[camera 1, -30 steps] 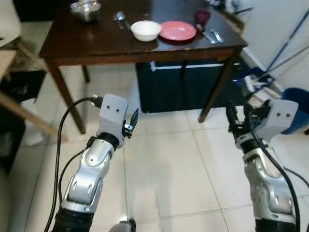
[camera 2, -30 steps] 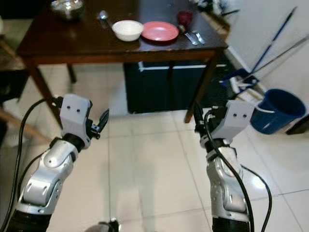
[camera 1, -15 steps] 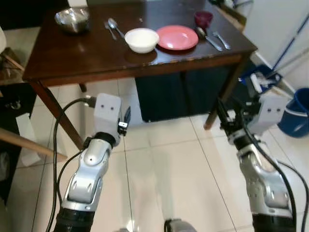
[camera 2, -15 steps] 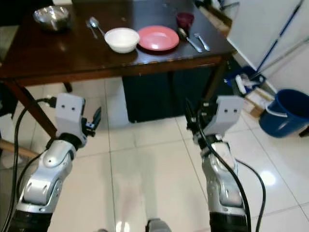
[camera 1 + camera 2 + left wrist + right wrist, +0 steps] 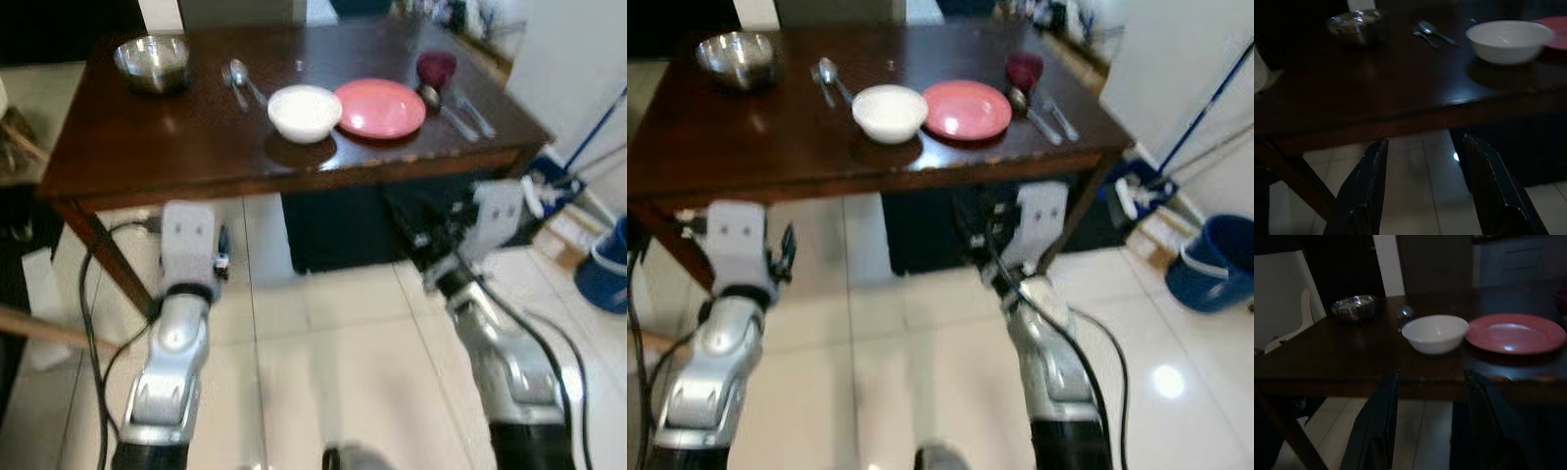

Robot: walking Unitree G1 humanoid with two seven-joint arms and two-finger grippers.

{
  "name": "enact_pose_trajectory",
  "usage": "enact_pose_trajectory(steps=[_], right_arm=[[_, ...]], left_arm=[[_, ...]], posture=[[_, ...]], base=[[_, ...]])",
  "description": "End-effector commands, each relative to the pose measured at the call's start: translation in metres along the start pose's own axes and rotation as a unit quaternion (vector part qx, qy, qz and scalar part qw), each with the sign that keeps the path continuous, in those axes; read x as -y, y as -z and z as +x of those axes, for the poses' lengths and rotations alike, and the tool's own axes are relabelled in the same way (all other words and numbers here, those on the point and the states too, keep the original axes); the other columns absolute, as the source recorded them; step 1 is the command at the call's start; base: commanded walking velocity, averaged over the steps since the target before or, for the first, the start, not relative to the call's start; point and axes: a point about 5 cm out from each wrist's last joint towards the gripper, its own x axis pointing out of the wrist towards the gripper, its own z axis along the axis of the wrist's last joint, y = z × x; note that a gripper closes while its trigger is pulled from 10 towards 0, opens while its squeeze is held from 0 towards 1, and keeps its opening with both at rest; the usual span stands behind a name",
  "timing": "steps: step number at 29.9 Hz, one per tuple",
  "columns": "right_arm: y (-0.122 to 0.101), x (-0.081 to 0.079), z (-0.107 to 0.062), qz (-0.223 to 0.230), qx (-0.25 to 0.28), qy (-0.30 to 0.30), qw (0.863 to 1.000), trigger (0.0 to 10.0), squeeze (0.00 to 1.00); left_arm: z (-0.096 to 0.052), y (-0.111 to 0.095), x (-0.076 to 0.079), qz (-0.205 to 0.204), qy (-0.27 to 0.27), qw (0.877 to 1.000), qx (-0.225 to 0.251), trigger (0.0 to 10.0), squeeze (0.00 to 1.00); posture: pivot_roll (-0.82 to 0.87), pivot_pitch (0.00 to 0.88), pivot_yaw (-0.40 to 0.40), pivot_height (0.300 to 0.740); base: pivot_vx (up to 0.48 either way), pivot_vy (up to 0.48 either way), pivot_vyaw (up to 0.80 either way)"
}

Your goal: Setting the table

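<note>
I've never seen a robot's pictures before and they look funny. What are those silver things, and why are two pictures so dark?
The silver things are the robot's two arms. Two pictures come from cameras in its head, looking down at its left gripper and right gripper in front of a dark wooden table. The two dark pictures come from a small camera on each wrist, looking out between that arm's black fingers, which stand open. On the table are a white bowl, a pink plate, a metal bowl, a dark red cup, and spoons and cutlery. The robot holds nothing.
</note>
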Motion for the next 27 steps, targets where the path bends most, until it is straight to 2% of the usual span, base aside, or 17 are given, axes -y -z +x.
enact_pose_trajectory(steps=[1, 12, 19, 27], right_arm=[[0.003, -0.001, -0.002, 0.008, -0.005, 0.0, 1.0, 10.0, 0.0], [0.001, 0.021, -0.013, -0.007, 0.0, 0.056, 0.998, 10.0, 0.0], [0.001, 0.022, -0.012, -0.008, 0.002, 0.058, 0.998, 10.0, 0.0], [-0.001, 0.013, -0.01, -0.002, 0.006, 0.03, 1.0, 10.0, 0.0]], left_arm=[[0.0, 0.004, -0.002, 0.007, -0.006, 1.0, -0.009, 10.0, 0.0], [0.004, -0.002, 0.018, 0.002, 0.053, 0.999, 0.003, 10.0, 0.0], [0.004, -0.002, 0.02, 0.002, 0.057, 0.998, 0.003, 10.0, 0.0], [0.007, -0.001, 0.015, 0.007, 0.043, 0.999, 0.002, 10.0, 0.0]], posture=[[-0.11, 0.05, 0.035, 0.74], [-0.13, 0.041, 0.06, 0.74], [-0.13, 0.039, 0.064, 0.74], [-0.12, 0.044, 0.063, 0.74]], base=[[0.48, 0.0, 0.0], [0.48, 0.0, 0.0], [0.48, 0.0, 0.0], [0.48, 0.0, 0.0]])
